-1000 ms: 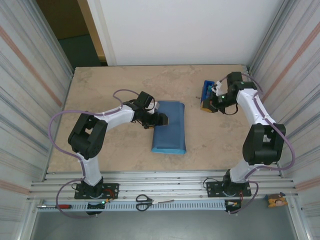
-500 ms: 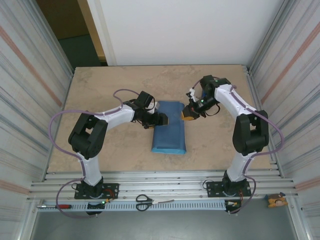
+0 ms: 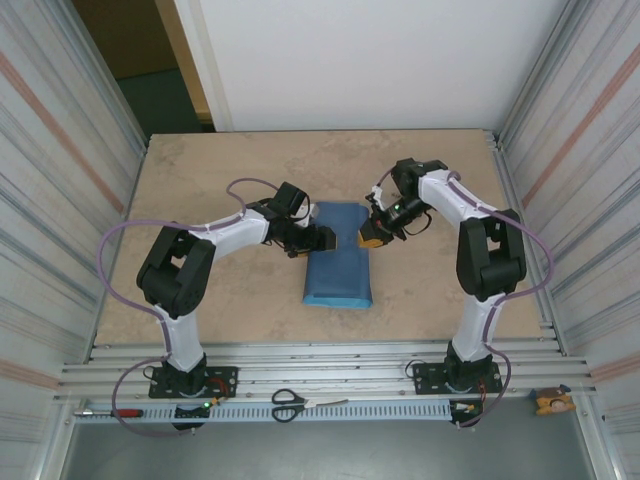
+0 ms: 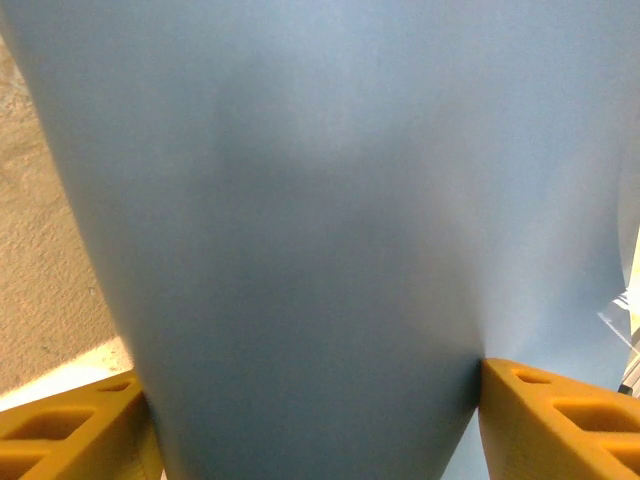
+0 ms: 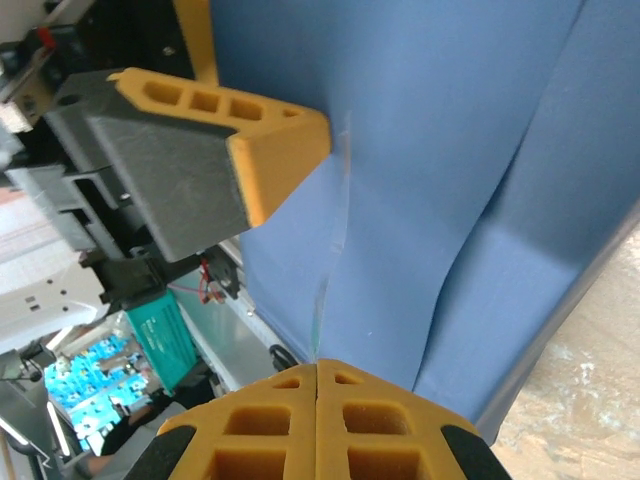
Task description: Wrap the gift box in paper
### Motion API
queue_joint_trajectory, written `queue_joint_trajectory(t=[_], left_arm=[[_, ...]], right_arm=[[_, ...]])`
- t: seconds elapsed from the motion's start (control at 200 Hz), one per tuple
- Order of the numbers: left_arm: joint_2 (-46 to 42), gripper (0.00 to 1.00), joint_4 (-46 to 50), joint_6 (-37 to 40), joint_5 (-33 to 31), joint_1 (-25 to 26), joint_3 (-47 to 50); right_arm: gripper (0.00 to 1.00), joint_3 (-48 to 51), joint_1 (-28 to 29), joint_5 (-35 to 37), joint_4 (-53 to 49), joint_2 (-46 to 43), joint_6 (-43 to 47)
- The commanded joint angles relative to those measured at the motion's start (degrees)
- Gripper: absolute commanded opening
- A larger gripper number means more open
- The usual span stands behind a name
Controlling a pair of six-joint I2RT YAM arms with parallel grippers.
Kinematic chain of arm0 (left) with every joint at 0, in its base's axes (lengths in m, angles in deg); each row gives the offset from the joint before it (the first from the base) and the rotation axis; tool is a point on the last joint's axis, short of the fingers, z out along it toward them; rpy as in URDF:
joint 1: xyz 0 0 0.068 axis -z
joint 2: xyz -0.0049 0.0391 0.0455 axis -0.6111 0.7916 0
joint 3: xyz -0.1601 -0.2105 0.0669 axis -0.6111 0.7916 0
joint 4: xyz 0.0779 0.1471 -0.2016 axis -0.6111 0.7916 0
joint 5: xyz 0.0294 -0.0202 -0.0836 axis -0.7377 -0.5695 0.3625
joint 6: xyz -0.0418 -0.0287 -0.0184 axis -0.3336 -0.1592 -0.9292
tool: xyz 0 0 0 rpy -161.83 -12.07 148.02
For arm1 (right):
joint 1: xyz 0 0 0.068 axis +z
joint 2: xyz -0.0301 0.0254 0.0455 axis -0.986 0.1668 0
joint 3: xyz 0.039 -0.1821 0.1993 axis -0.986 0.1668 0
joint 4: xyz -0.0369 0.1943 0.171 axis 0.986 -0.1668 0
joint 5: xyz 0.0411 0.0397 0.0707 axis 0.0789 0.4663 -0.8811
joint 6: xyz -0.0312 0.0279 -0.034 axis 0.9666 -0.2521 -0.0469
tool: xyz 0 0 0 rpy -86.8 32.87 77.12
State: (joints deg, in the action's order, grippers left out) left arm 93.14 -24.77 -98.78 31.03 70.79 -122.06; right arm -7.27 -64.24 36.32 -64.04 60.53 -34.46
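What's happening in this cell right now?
Gift wrapping is in progress. The blue paper lies wrapped around the box in the middle of the table. The left hand is open and rests on the parcel's left side. The right hand is shut at the parcel's right edge. It appears to pinch a thin clear strip, likely tape, that runs across the paper toward a left-hand finger.

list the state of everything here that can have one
paper, wrapped around the box, ends still open
left gripper, open, fingers spread against the paper
right gripper, shut, pinching what looks like a clear strip
scissors, closed, lying flat
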Motion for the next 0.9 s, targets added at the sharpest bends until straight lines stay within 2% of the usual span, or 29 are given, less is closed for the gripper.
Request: queue_joint_trajectory(t=[0.0, 0.235, 0.556, 0.641, 0.897], left_arm=[[6.80, 0.75, 6.11, 1.57, -4.64, 2.31, 3.13], [6.73, 0.75, 6.01, 1.64, -4.59, 2.33, 3.29], [6.62, 0.75, 6.02, 1.58, -4.59, 2.35, 3.37], [6.62, 0.75, 5.92, 1.58, -4.56, 2.35, 3.46], [6.71, 0.74, 6.00, 1.29, -4.83, 2.32, 3.46]], right_arm=[[0.00, 1.54, -0.13, 1.93, 0.04, 2.03, 0.29], [0.00, 3.67, -0.69, 5.13, 0.39, 3.76, -0.24], [0.00, 3.73, -0.61, 5.38, 0.09, 2.24, -1.16], [0.09, 3.74, -0.37, 4.50, 0.31, 2.18, -1.38], [0.23, 3.13, 0.32, 4.74, 1.00, 0.28, -2.94]])
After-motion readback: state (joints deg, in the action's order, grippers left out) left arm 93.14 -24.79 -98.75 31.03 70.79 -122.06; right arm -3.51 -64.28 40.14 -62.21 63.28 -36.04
